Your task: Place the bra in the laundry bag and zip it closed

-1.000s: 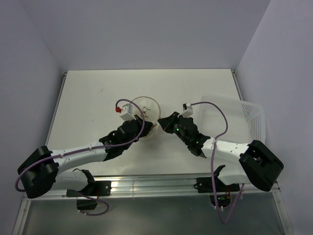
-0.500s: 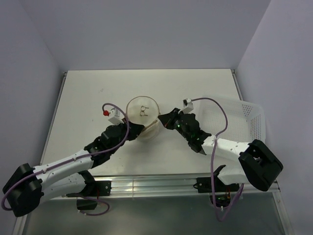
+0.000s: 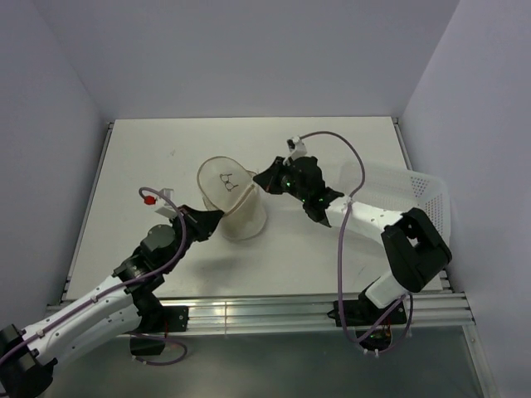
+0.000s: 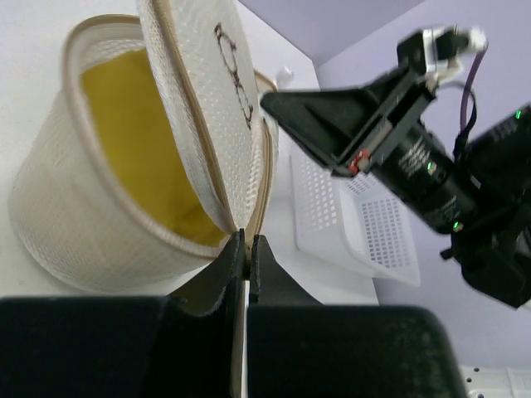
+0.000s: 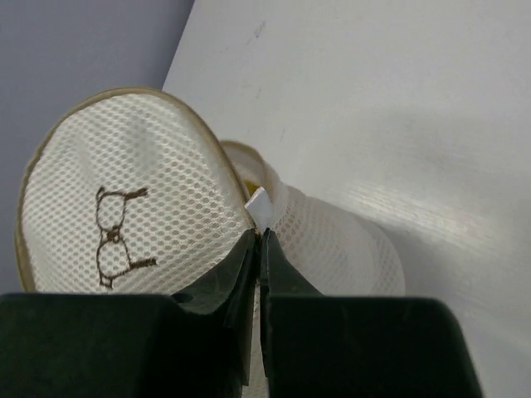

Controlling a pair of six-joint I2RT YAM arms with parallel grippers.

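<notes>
Operator: What's in front of me, counted?

Spotter: You have 1 laundry bag, a round white mesh tub with tan trim, lying tipped on the table. It has 1 lid, standing up and hinged open. There is 1 bra, mustard yellow, and it sits inside the bag behind the lid. There is 1 white perforated basket at the right edge, well apart from the bag. 2 arms are at work.

Operator: And my grippers?

Spotter: Your left gripper has its fingers pressed together on the tan rim at the near side of the bag. Your right gripper is pinched on the bag's edge on the far right side, right at 1 small white tab where lid and body meet.

Operator: What changed over the last second?

Spotter: Back then the bag sat flatter, with its lid facing straight up. Now it is tipped and has shifted a little left. Your left arm has drawn back toward the near left corner. Your right arm has stretched farther out over the table. Both grips are unchanged.

Operator: Anything I can read?

Spotter: The only marking is 1 dark line drawing on the lid, shaped like a bra.
</notes>
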